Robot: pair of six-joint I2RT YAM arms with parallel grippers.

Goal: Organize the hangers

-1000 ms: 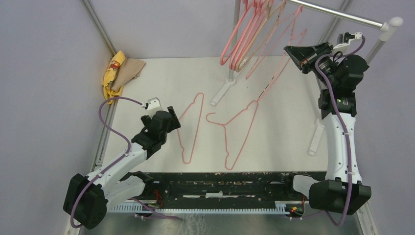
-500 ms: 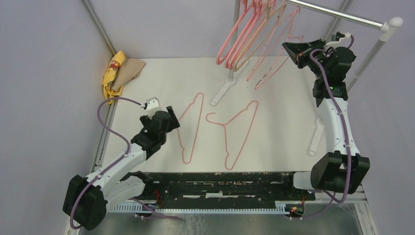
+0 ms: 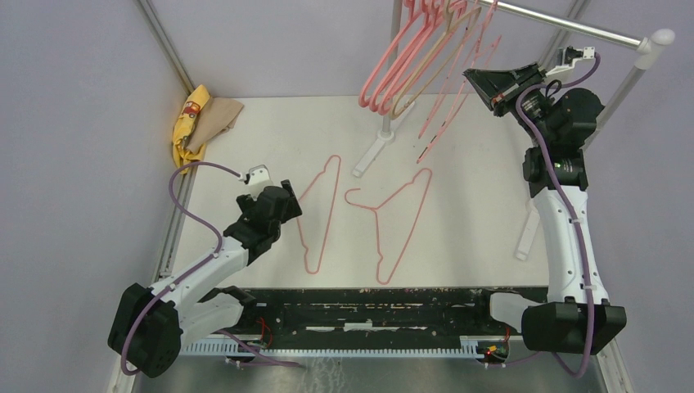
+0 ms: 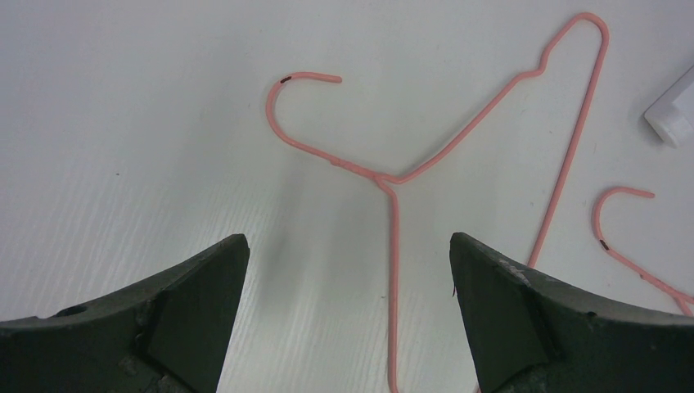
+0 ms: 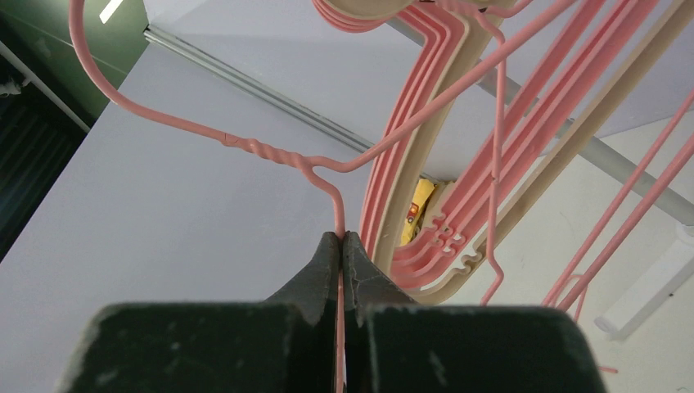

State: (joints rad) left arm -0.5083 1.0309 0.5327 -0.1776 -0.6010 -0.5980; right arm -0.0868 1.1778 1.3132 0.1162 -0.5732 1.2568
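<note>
Thin pink hanger (image 5: 270, 154) pinched tight in right gripper (image 5: 342, 238), now swung up and closer to hung hangers (image 3: 401, 65) on rail (image 3: 573, 26), far right corner. Two loose hangers (image 3: 375, 210) flat mid-table. Left gripper (image 4: 348, 240) spread wide over one, barely moved.

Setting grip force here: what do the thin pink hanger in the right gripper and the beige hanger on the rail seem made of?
The thin pink hanger, pinched in the right gripper: likely metal wire with a matte pink coating; its neck is twisted together. The beige hanger: thick, smooth, with rounded edges, probably plastic, possibly wood.
</note>
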